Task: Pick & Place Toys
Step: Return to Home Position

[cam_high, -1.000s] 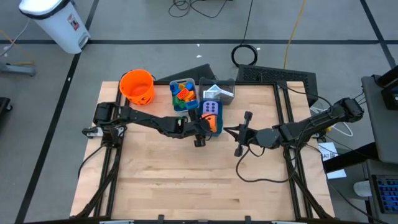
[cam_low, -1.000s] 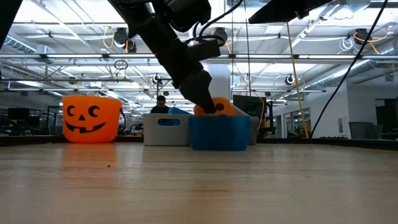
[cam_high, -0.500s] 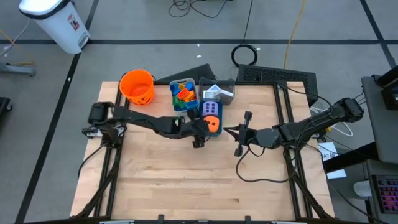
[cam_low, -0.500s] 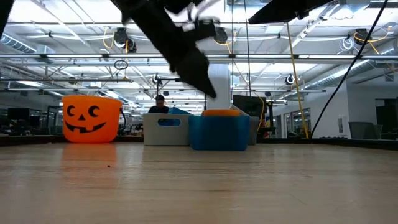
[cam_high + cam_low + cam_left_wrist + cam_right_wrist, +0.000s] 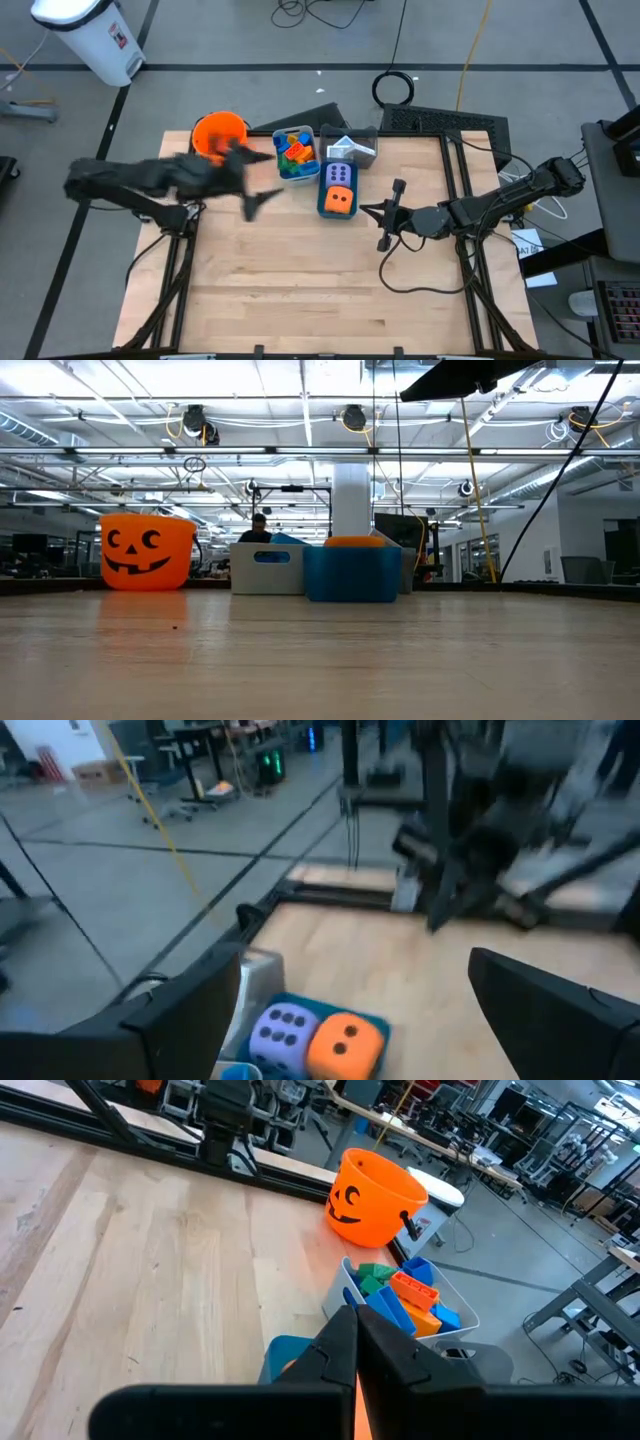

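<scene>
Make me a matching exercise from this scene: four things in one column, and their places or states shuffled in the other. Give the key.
Things
1. orange die
2. multicoloured blocks
3. left gripper
4. right gripper

Places or states
A. fingers open, next to the pumpkin bucket
B. fingers shut, just right of the blue bin
C. in the blue bin, beside the purple die
D. piled in the grey bin

Pairs: 1-C, 2-D, 3-A, 4-B
</scene>
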`<action>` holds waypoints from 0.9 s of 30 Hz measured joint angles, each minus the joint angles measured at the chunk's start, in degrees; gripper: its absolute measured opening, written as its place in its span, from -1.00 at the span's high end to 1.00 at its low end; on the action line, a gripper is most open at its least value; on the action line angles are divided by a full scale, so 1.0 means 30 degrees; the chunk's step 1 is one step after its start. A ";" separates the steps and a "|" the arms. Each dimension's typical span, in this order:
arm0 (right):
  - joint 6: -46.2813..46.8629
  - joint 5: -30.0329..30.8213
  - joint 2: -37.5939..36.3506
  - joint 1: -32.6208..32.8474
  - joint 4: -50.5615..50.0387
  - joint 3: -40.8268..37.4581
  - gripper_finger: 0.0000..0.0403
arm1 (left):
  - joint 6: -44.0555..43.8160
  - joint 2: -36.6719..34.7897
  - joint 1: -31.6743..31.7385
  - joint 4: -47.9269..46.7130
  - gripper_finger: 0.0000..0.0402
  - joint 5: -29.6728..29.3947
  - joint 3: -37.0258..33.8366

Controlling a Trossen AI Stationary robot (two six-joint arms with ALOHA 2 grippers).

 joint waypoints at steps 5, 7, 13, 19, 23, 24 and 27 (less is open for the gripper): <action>0.0057 0.0000 0.0000 0.0000 0.0014 0.0000 1.00 | -0.2986 -0.4217 -0.0898 -0.3481 -0.98 0.0168 0.0000; 0.0057 0.0000 0.0000 0.0000 0.0016 0.0000 1.00 | -0.3140 -0.5495 -0.1203 -0.5556 -0.98 0.0167 -0.0020; 0.0064 0.0000 0.0000 0.0000 0.0031 0.0000 1.00 | -0.4545 -0.8136 -0.1962 -0.7286 -0.98 -0.0109 -0.3319; 0.0320 0.0000 0.0000 0.0000 0.0038 0.0000 1.00 | -0.4786 -1.0023 -0.1975 -0.2807 -0.98 -0.2261 -0.9910; 0.1114 0.0000 -0.0019 -0.0007 0.0043 0.0000 1.00 | -0.4550 -1.1113 -0.1975 0.2036 -0.98 -0.2994 -1.4285; 0.1249 -0.0018 -0.0123 -0.0007 0.0030 -0.0003 1.00 | -0.4356 -1.1440 -0.1975 0.2964 -0.98 -0.2812 -1.5087; 0.1774 -0.0579 -0.1000 -0.0015 0.0584 -0.0561 1.00 | -0.2944 -1.2419 -0.1975 0.4866 -0.98 -0.0877 -1.6996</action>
